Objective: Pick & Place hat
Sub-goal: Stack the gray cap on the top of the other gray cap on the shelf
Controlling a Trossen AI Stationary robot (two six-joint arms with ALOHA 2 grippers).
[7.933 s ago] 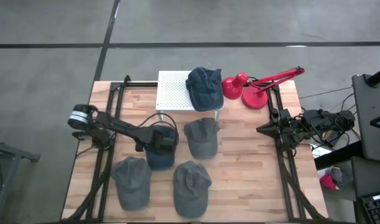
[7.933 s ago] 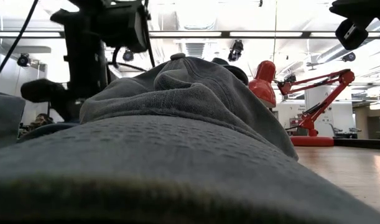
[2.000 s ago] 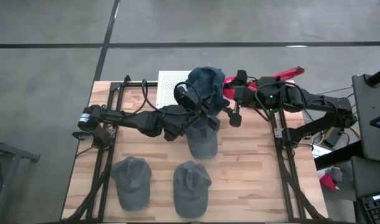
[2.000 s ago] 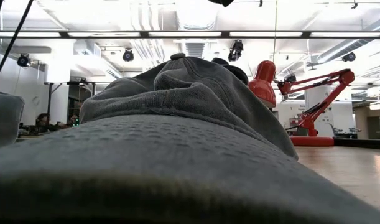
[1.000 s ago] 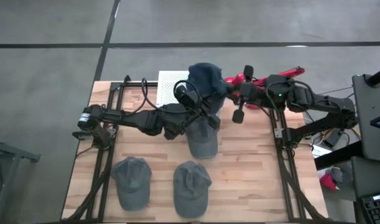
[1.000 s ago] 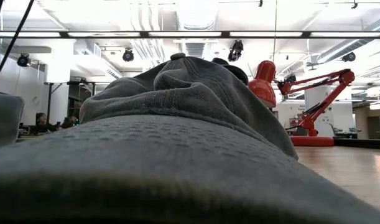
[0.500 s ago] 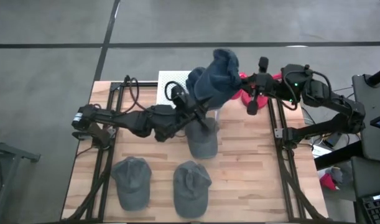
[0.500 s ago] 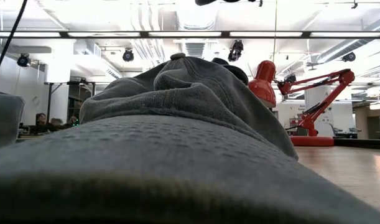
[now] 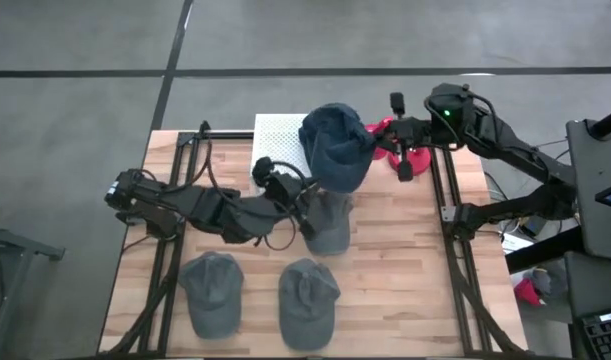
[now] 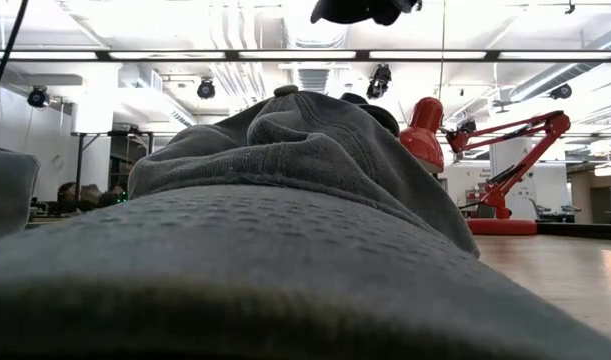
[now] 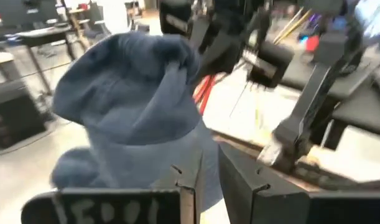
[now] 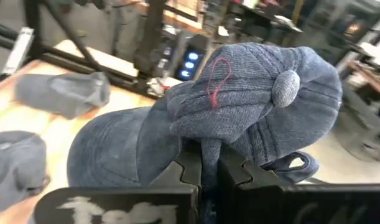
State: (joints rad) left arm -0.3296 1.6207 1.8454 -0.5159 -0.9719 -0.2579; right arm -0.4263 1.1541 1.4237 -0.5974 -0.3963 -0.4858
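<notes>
The right claw, pinched tight on the blue hat's crown, holds it aloft at the high view's upper centre over the white rack, while the left claw, fingers nearly together and empty, sits just below-left.

Two jointed arms, matte black throughout. Left arm: slim links, loose black cables looped along its length, a silver-grey round cap at the shoulder joint. Right arm: same build, a small green light lit near the wrist. Fingers: flat, dark, notched on the inner edges.
</notes>
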